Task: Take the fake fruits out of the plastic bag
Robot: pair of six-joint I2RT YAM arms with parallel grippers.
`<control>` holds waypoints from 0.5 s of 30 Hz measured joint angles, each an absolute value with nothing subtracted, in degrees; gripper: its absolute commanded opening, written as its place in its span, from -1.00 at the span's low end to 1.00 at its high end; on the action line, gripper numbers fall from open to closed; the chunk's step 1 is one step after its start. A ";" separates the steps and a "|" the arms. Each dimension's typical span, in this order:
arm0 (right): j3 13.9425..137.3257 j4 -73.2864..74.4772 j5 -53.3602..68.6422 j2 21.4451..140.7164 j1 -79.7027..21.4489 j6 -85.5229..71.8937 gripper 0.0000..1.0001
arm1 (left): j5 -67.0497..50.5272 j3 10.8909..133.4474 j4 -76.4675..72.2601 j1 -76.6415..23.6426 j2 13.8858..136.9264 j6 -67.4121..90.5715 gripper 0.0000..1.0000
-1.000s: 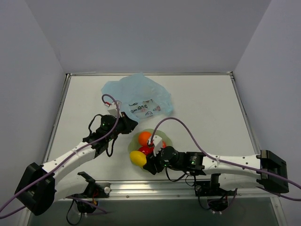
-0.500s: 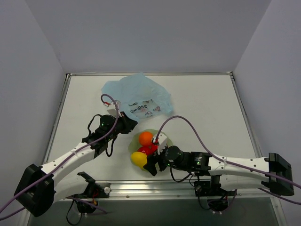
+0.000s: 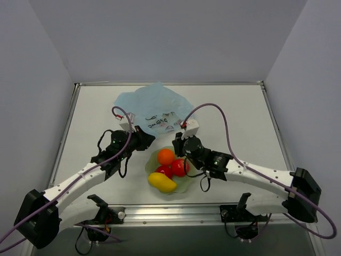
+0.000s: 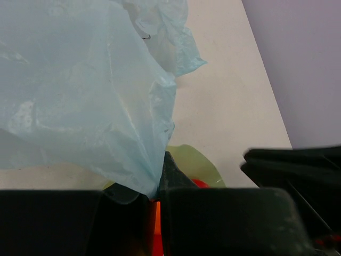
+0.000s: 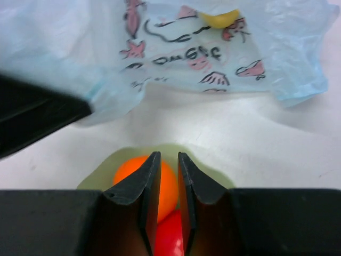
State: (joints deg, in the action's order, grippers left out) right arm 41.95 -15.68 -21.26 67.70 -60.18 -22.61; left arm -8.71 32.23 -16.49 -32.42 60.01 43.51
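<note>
while the left hand [image 4: 157, 197] is clamped on the near edge of the plastic bag [image 3: 154, 104], a fold of film pinched between its fingers, the right hand [image 5: 169, 160] is the free one, and it faces the bag. its fingers are drawn almost together with a slim gap, and they grip nothing. 1 pale yellow fruit [image 5: 218, 18] lies straight ahead of the right hand and a little to its right. it sits inside the bag, just past the printed patch [image 5: 186, 58], with a strip of bare counter [image 5: 224, 133] between the hand and the film. only a rounded sliver shows through the plastic, so its long axis cannot be told. the bag is thin, crinkled, pale blue and see-through, its near edge held up off the counter. directly under the right hand sits the green bowl [image 3: 186, 184] holding 4 glossy fruits: the orange [image 3: 165, 156], 2 red apples [image 3: 180, 167] and the yellow mango [image 3: 161, 182]. by my reckoning the right hand would have to open and reach forward into the bag for that last fruit.
</note>
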 measured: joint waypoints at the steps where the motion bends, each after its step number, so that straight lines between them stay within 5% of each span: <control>1: 42.63 -17.30 -21.96 70.11 -58.37 -22.55 -0.68 | -8.73 32.23 -16.49 -32.42 59.68 43.53 -0.95; 7: 47.99 -27.57 -20.73 88.44 -50.04 -22.46 -0.53 | -9.89 32.23 -16.51 -32.40 58.54 43.81 -0.95; 15: 58.30 -36.42 -17.10 107.31 -41.65 -22.39 0.10 | -11.29 31.94 -16.43 -32.16 57.78 44.07 -0.95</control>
